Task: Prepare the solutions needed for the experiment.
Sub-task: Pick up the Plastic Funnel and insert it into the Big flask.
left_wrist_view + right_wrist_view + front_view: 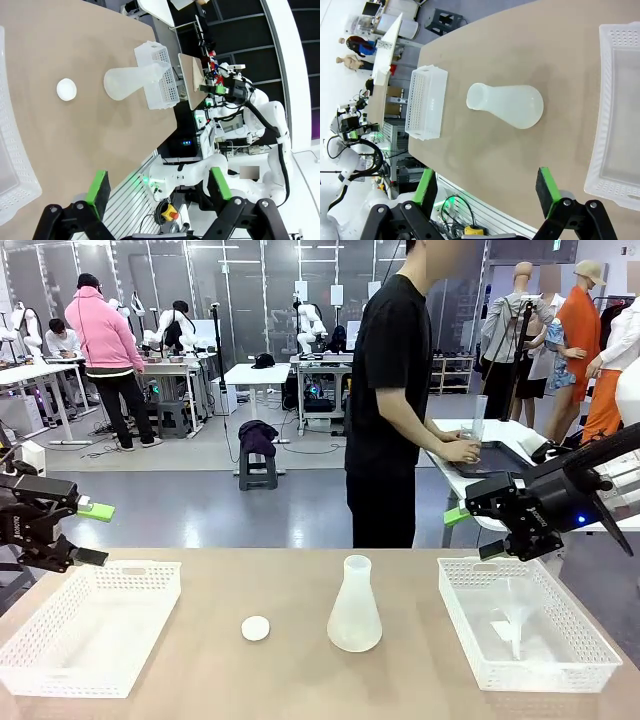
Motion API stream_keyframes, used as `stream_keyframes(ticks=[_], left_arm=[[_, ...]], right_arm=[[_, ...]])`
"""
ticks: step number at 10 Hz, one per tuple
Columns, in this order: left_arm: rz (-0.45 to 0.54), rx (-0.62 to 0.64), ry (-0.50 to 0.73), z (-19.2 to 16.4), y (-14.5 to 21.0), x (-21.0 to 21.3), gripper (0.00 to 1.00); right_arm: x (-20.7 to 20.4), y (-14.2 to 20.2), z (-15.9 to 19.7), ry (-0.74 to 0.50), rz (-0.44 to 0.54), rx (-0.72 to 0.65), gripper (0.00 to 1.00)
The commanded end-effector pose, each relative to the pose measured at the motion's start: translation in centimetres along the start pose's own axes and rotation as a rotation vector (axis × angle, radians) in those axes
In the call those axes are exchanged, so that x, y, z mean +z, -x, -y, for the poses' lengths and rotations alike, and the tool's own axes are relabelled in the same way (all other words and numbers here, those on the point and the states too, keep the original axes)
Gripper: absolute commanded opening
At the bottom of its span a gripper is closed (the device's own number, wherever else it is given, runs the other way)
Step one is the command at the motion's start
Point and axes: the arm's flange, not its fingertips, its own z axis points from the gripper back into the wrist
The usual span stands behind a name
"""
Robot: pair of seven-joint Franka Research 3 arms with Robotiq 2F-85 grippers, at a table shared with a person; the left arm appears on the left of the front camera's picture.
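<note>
Tan and bare across most of its width, the tabletop carries a frosted, translucent conical flask standing upright near the middle, slightly toward the robot's right. Its wall is too cloudy to tell whether any liquid lies inside. Just beside it, on the robot's left and not touching, lies a small white disc. A white perforated left basket sits at the robot's left end of the tabletop, and a matching right basket sits at the other end with a clear funnel inside. The left gripper hangs over the far corner of the left basket, well apart from the flask; its jaws are released, the green pads standing wide with only air between them. The right gripper hovers above the far edge of the right basket, its jaws likewise released and gripping nothing. Beyond the far edge a person in black stands side-on, both hands resting at a dark tray on another table behind.
</note>
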Motion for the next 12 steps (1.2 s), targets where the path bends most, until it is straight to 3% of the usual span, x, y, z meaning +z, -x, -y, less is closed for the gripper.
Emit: stream_keyframes(ticks=[1, 2, 3, 5, 6, 8, 10, 11, 12], left_arm=[[0.006, 0.013, 0.024, 0.2, 0.0, 0.4, 1.0], [0.006, 0.013, 0.024, 0.2, 0.0, 0.4, 1.0], [0.006, 0.013, 0.024, 0.2, 0.0, 0.4, 1.0], [0.006, 0.013, 0.024, 0.2, 0.0, 0.4, 1.0], [0.006, 0.013, 0.024, 0.2, 0.0, 0.4, 1.0], [0.006, 0.013, 0.024, 0.2, 0.0, 0.4, 1.0], [0.006, 0.013, 0.024, 0.2, 0.0, 0.4, 1.0], [0.006, 0.013, 0.024, 0.2, 0.0, 0.4, 1.0], [0.006, 0.013, 0.024, 0.2, 0.0, 0.4, 1.0]], right_arm=[[0.0, 0.0, 0.0, 0.005, 0.002, 0.006, 1.0], [1.6, -2.0, 1.5, 0.167, 0.021, 0.195, 1.0], [3.0, -4.3, 2.8, 0.299, -0.049, 0.369, 1.0], [4.3, -8.2, 4.2, 0.447, -0.121, 0.524, 1.0], [4.6, -10.0, 4.5, 0.514, -0.176, 0.602, 1.0], [4.7, -13.3, 4.9, 0.499, -0.319, 0.788, 1.0], [3.9, -14.2, 5.5, 0.48, -0.448, 0.869, 1.0], [4.3, -13.0, 4.9, 0.533, -0.32, 0.769, 1.0], [4.3, -13.0, 4.9, 0.533, -0.32, 0.769, 1.0]])
